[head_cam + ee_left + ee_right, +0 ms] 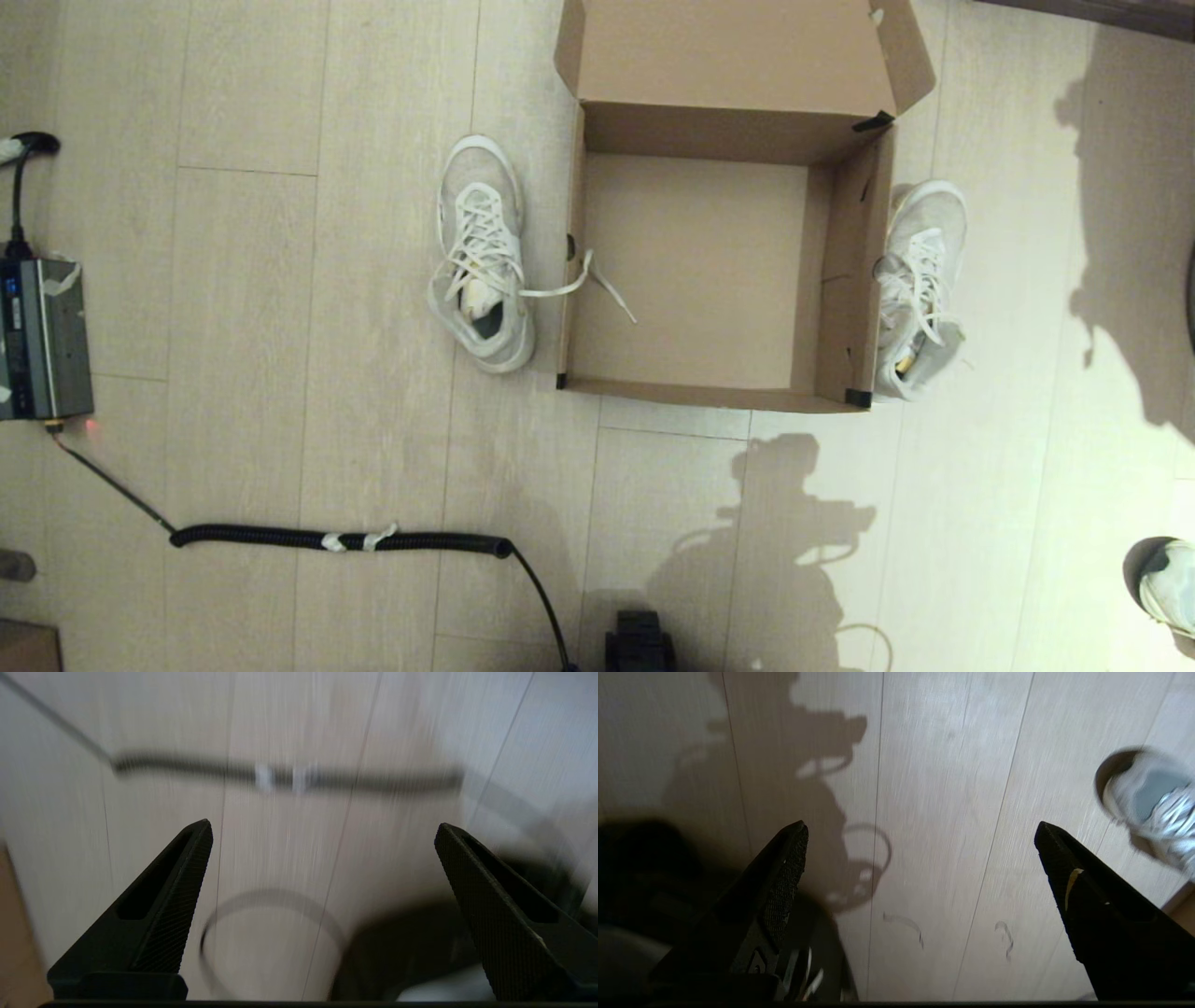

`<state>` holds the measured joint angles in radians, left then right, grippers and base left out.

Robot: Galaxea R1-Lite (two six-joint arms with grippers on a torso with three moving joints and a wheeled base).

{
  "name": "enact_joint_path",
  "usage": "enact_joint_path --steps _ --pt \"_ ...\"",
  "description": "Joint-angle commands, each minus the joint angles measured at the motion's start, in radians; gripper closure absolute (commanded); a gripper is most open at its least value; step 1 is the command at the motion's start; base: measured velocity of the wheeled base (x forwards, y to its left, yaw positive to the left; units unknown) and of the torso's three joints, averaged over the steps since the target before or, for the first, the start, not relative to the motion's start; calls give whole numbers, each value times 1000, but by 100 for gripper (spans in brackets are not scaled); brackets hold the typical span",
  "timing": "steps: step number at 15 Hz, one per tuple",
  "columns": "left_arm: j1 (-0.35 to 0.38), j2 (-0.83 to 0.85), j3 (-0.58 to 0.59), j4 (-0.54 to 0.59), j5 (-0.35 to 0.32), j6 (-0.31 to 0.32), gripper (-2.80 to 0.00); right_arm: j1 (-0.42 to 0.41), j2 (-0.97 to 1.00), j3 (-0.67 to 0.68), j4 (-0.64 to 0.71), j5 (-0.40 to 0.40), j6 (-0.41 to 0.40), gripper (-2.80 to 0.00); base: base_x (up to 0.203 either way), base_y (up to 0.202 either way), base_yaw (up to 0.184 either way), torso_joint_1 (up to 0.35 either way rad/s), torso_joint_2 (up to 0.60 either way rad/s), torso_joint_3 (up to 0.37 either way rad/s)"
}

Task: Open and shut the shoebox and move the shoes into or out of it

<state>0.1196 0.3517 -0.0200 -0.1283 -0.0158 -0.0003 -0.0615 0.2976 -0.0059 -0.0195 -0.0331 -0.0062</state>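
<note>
The brown cardboard shoebox [845,280] stands on the floor with its flap lid [728,51] folded back and nothing inside. One white mesh sneaker [481,257] lies just left of the box, a loose lace [597,280] trailing over the box wall. The other sneaker [920,289] stands against the box's right wall. Neither arm shows in the head view. My left gripper [322,835] is open over bare floor near the coiled cable [289,775]. My right gripper [920,835] is open over bare floor, holding nothing.
A black coiled cable [341,539] crosses the floor at the front left, running from a grey electronics unit [42,336] at the left edge. A person's grey sneaker [1172,583] [1148,802] is at the front right. A black part of the robot [639,644] sits at the bottom centre.
</note>
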Motion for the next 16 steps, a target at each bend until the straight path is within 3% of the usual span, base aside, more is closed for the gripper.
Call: enact_joint_path --steps 1,3,6,8,13,16 --pt "-11 24 11 70 -7 23 -280 0 -2 -18 83 11 -4 -280 0 0 0 0 0 0" --pt "-76 34 17 88 -10 39 -280 4 -31 -15 76 28 -3 -280 0 0 0 0 0 0" --pt "-114 -143 18 124 -11 58 -280 13 -38 20 -14 27 3 -280 0 0 0 0 0 0" --pt "-123 -229 17 138 -12 65 -280 99 -52 18 -8 29 1 -280 0 0 0 0 0 0" --pt "-121 -353 21 128 -3 57 -280 68 -286 17 -11 23 13 -280 0 0 0 0 0 0" --pt "-121 -353 28 108 7 33 -280 60 -296 21 -20 -13 80 -280 0 0 0 0 0 0"
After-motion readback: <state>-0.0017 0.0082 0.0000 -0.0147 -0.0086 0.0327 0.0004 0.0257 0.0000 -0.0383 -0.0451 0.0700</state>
